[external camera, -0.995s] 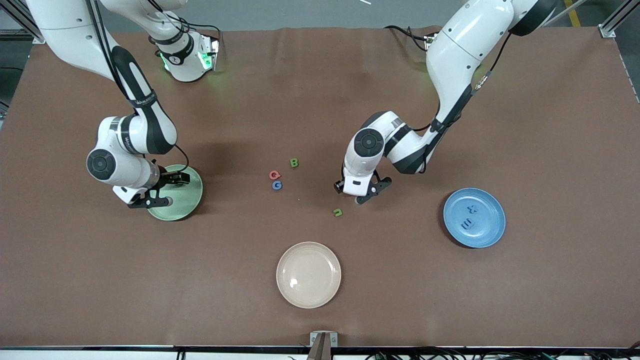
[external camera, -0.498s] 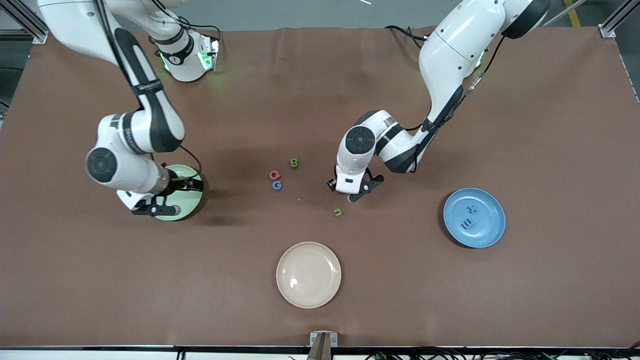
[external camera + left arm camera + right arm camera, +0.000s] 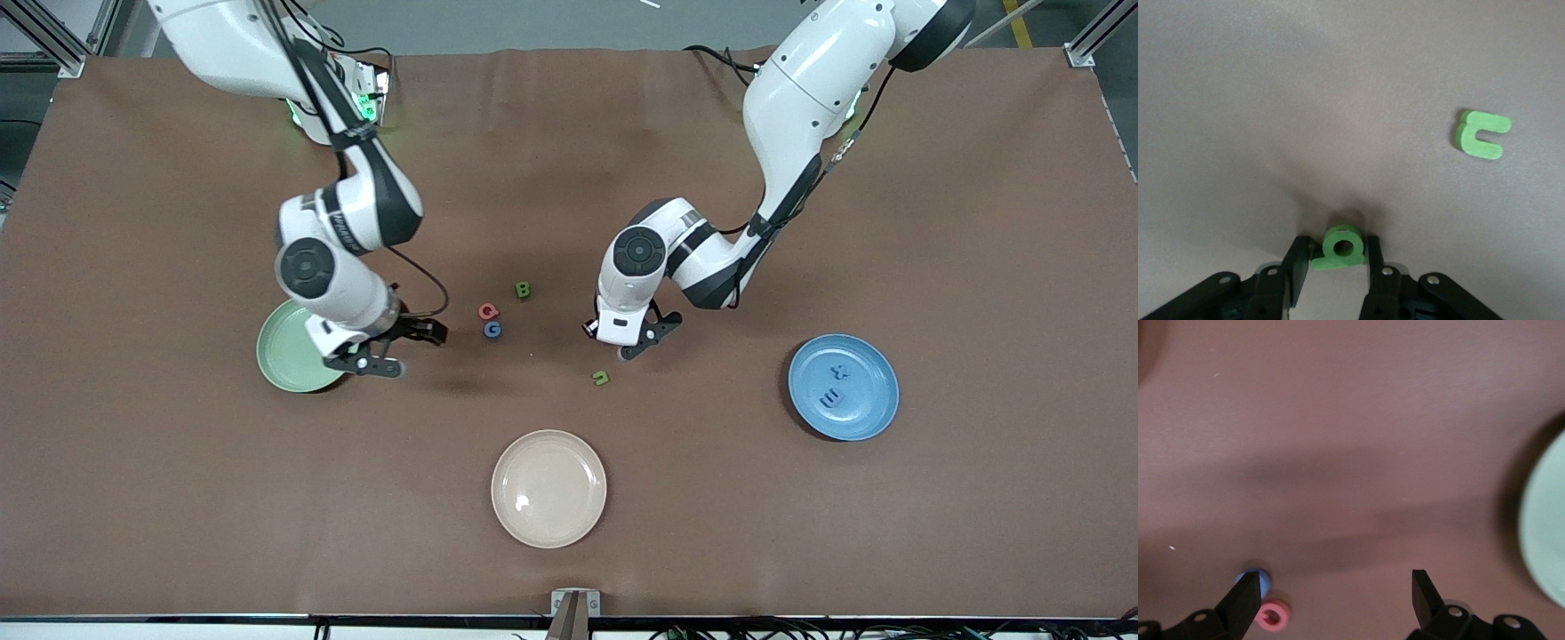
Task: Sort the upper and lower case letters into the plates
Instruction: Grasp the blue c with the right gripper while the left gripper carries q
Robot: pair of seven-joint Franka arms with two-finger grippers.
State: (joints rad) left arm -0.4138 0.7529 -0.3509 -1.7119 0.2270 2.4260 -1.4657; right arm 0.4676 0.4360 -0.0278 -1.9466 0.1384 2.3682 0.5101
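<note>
left jaws around a green ring-shaped foam letter, right jaws wide

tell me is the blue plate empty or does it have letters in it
Not empty: the blue plate holds two dark blue letters lying flat inside it.

high front camera, two close wrist cameras

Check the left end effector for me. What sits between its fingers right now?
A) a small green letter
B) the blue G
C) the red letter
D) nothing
A: the left wrist view shows a small green letter between the fingers of the left end effector.
</note>
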